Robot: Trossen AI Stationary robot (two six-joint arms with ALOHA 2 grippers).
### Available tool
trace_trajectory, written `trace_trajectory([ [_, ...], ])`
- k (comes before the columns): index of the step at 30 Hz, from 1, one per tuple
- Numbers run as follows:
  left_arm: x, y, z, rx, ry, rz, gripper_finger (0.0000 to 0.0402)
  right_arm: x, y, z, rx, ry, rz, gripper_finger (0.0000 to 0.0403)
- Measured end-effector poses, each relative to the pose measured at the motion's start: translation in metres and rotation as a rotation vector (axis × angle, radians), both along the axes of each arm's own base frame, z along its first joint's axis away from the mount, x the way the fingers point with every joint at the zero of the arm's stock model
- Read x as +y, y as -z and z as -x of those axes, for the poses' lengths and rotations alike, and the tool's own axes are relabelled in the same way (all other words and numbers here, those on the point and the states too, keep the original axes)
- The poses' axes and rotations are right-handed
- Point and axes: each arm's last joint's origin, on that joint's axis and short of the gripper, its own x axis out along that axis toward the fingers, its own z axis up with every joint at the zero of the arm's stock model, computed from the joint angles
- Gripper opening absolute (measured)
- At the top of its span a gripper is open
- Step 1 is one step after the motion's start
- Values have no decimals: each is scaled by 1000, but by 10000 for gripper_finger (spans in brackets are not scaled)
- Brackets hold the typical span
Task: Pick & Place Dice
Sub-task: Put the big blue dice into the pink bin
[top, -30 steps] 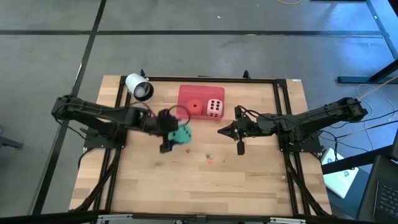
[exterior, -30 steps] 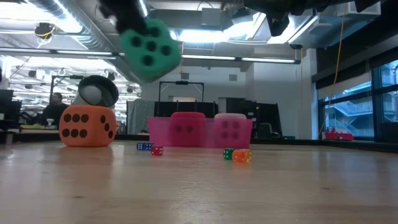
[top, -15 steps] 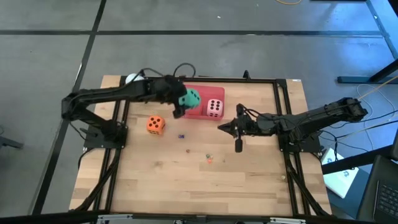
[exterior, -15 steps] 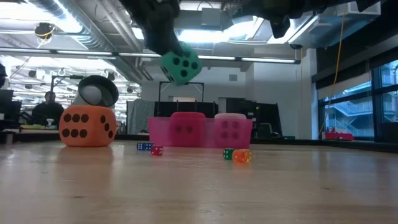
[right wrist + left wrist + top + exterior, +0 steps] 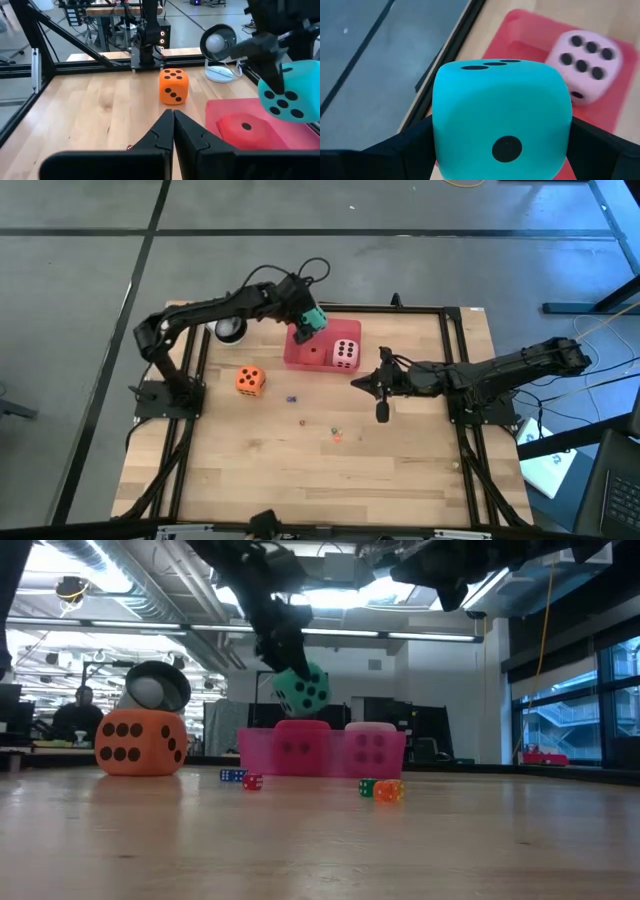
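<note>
The left gripper (image 5: pixel 308 321) has its two dark fingers (image 5: pixel 395 150) spread wide and pressed against opposite sides of the teal-green die (image 5: pixel 313 318), holding it clear of the table, above the far left part of the pink tray (image 5: pixel 297 355). In the low view the die (image 5: pixel 302 689) hangs just over the tray's rim, not touching it. The left wrist view shows its one-pip face toward the camera.

Inside the tray sit the red die (image 5: pixel 315 351) on the left and the pale pink die (image 5: pixel 346 352) on the right, side by side. The orange die (image 5: pixel 250 380) rests on the wooden table (image 5: pixel 250 470), left of the tray and nearer. A white and dark round device (image 5: pixel 230 329) stands at the far left edge, partly hidden by the arm. A few tiny coloured dice (image 5: pixel 338 435) lie scattered on the table nearer than the tray.

The right gripper (image 5: pixel 354 389) hovers just right of the tray, its fingers (image 5: pixel 167 127) pressed together and empty.
</note>
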Motion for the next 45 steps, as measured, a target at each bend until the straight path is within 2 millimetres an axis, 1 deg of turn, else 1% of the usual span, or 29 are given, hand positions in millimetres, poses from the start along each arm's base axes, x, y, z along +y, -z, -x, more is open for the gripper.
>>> trace_trajectory([
  [4, 12, 9, -6, 35, -18, 22, 343, -1, 0, 0, 4, 4, 1, 11],
  [7, 14, 18, -10, 76, -13, 21, 343, -1, 1, 0, 14, 3, 9, 11],
  [19, 8, 29, -3, 240, 68, 54, 343, -1, 3, 1, 37, 2, 17, 11],
  [28, 7, 30, -3, 231, 43, 89, 343, -1, 3, 1, 37, 2, 16, 11],
  [38, 3, 31, -3, 252, 93, 88, 345, -1, 3, 1, 37, 4, 7, 11],
  [42, 1, 32, -2, 280, 96, 85, 360, -1, 4, 1, 38, 4, 7, 11],
  [45, 0, 32, -1, 292, 97, 92, 382, -1, 4, 1, 39, 4, 7, 11],
])
